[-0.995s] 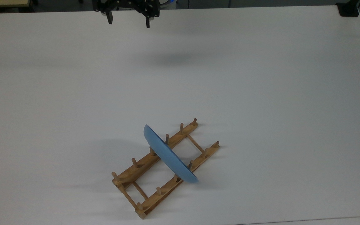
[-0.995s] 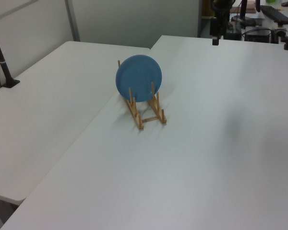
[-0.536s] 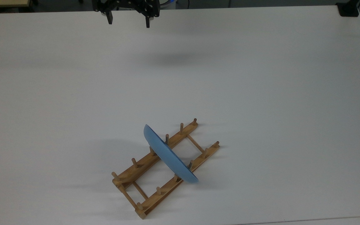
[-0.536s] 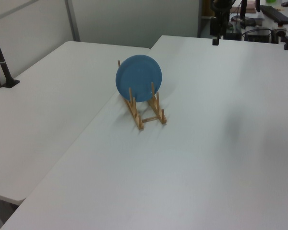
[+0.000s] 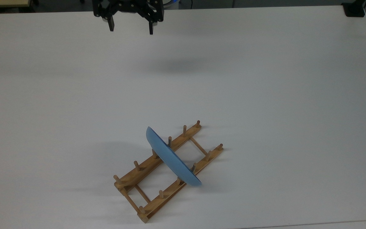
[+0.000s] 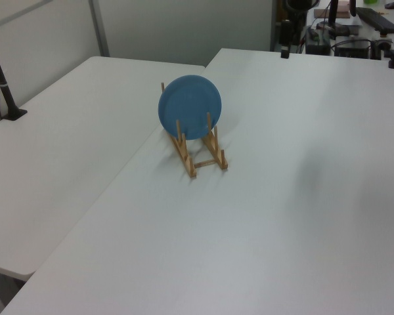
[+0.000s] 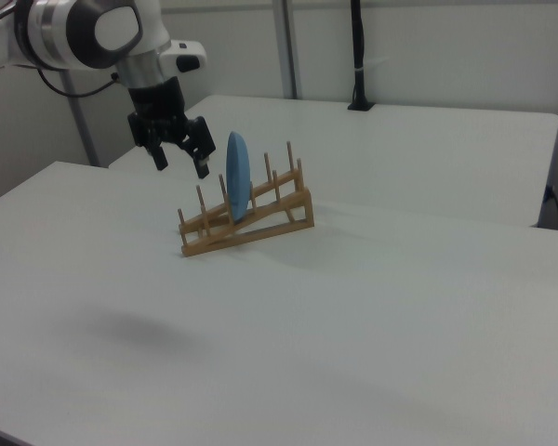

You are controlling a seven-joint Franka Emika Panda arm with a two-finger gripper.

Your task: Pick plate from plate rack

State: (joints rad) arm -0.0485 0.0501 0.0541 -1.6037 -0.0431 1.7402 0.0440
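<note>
The blue plate (image 5: 172,158) stands on edge between the pegs of the light wooden plate rack (image 5: 145,173), low in the top view. The left view shows the plate's (image 6: 190,107) round face above the rack (image 6: 202,155). In the right view the plate (image 7: 237,176) is edge-on in the rack (image 7: 260,221). My black gripper (image 5: 131,29) hangs open and empty over the table's far edge at the top view's top, well away from the rack. It also hangs above the table to the left of the plate as the gripper (image 7: 179,162) in the right view.
The white table (image 5: 265,95) spreads wide around the rack. A black clamp (image 5: 354,9) sits at the top view's top right corner. A black post (image 6: 3,85) stands at the left view's left on a second table.
The gripper has shifted slightly toward the rack and turned a little. Plate and rack have not moved.
</note>
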